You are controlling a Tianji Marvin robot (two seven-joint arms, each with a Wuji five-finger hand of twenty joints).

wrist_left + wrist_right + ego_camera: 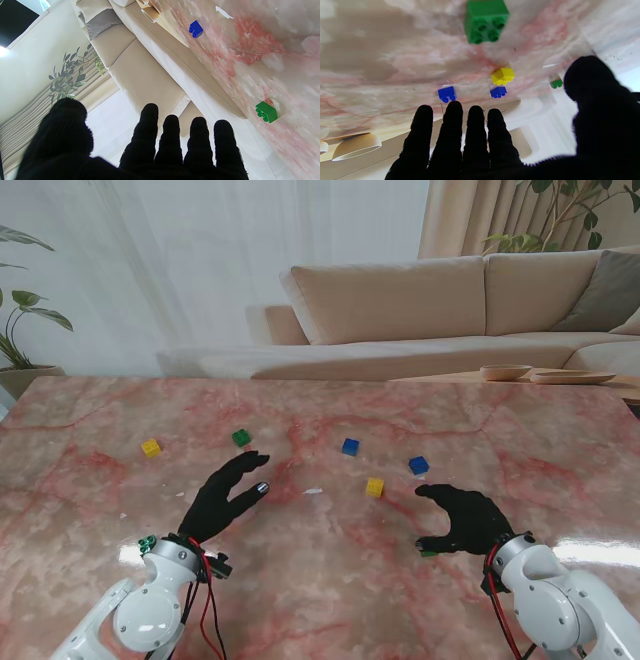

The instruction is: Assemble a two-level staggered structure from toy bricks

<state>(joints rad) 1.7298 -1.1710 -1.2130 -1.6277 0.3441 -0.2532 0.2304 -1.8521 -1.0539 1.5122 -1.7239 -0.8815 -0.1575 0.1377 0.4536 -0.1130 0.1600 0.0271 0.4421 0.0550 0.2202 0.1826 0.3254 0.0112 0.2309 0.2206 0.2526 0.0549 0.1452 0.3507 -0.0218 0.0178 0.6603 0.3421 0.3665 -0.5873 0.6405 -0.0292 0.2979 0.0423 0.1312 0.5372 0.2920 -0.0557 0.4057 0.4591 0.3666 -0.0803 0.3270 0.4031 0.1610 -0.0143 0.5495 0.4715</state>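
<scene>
Several small toy bricks lie scattered, all apart, on the pink marble table (320, 600). A yellow brick (151, 447) is far left, a green brick (241, 437) (266, 111) just beyond my left hand (225, 495). That hand is open, fingers spread, holding nothing. In the middle lie a blue brick (350, 446) (196, 29), a second yellow brick (375, 487) (502, 75) and another blue brick (418, 465) (447, 94). My right hand (465, 518) is open over the table; a second green brick (428, 553) (486, 21) sits by its thumb tip, not gripped.
A beige sofa (420, 310) runs along the table's far edge. A low side table with shallow bowls (505, 372) stands at the far right. A small white scrap (313, 491) lies on the marble between the hands.
</scene>
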